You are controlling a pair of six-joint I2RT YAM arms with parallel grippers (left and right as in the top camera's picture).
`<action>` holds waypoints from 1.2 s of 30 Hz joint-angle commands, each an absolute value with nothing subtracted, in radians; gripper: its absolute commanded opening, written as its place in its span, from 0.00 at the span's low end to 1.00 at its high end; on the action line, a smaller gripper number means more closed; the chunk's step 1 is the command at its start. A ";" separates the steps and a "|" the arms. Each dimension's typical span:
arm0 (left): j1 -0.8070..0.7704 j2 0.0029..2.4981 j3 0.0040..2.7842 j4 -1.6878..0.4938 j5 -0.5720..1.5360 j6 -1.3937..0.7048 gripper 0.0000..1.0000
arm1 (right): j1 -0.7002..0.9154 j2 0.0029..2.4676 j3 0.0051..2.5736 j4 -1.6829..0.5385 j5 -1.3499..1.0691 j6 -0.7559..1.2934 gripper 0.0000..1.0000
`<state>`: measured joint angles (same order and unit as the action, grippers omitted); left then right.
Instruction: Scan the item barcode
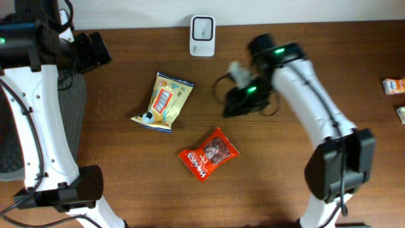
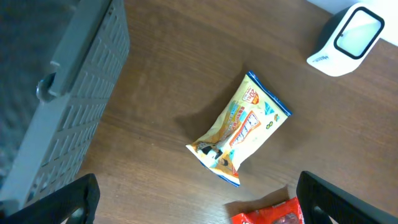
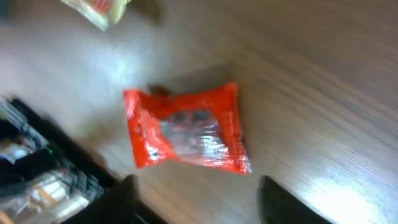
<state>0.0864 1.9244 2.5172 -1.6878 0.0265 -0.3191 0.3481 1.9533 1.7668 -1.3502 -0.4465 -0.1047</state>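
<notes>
Red crinkly film, the snack packet [image 1: 209, 154] lies flat on the wooden table [image 1: 285, 190], below the scanner [image 1: 202, 27] and free of my right gripper [image 3: 208, 198], whose blurred jaws seem spread. It looks light, soft and slippery, so I'd pinch a sealed end. My left gripper [image 2: 199, 202] gapes wide.

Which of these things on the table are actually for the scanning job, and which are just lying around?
For the job: scanner, red packet, yellow packet.
Just lying about: grey basket, small packets at the right edge.
</notes>
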 commanded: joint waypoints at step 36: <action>0.093 1.922 2.522 -1.688 0.023 -0.329 0.99 | 0.748 1.981 1.322 -0.798 0.503 0.429 0.04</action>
